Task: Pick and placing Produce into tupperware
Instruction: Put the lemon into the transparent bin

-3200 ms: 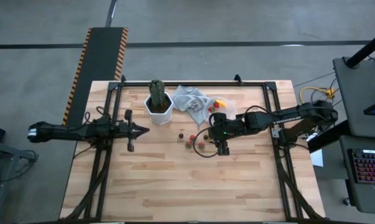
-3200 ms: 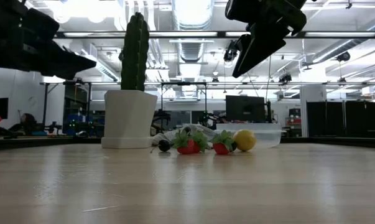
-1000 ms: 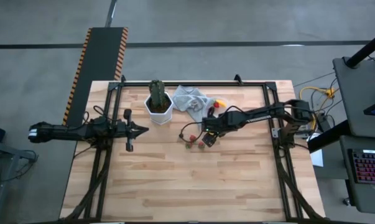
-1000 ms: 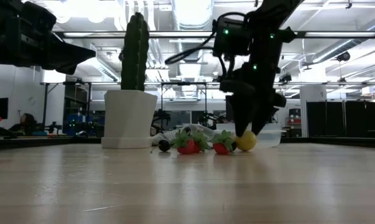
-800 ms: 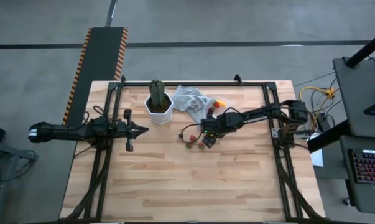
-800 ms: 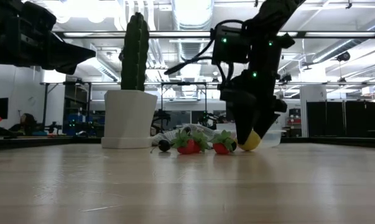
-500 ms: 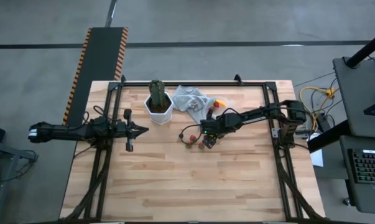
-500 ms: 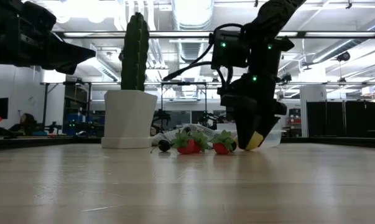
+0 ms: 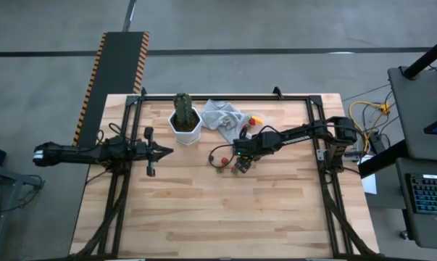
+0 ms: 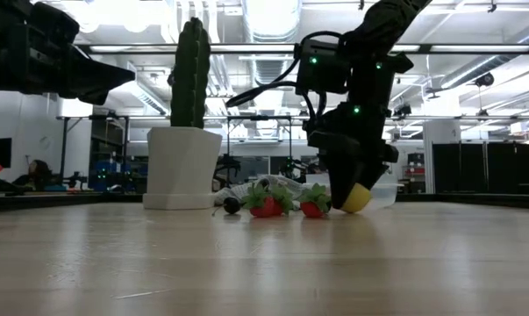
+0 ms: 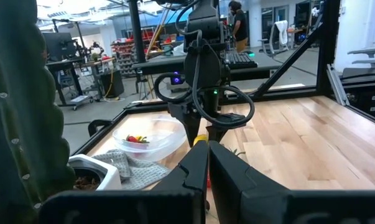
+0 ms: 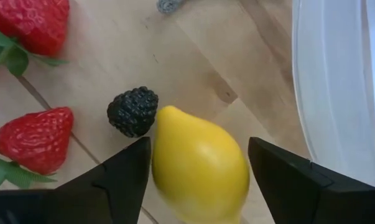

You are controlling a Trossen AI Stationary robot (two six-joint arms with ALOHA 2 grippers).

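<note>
Lemon [image 12: 199, 163] lengthwise between open fingers [image 12: 122, 180]

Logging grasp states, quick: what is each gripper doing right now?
Left gripper: shut, holding nothing, waiting at the table's left.
Right gripper: open, fingers either side of the yellow lemon-shaped piece on the table.

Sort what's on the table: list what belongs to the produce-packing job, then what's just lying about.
Job: lemon, between the open right gripper fingers; strawberries; blackberry; clear tub.

Lying about: cactus in white pot; grey cloth. Left gripper waits aside.
</note>
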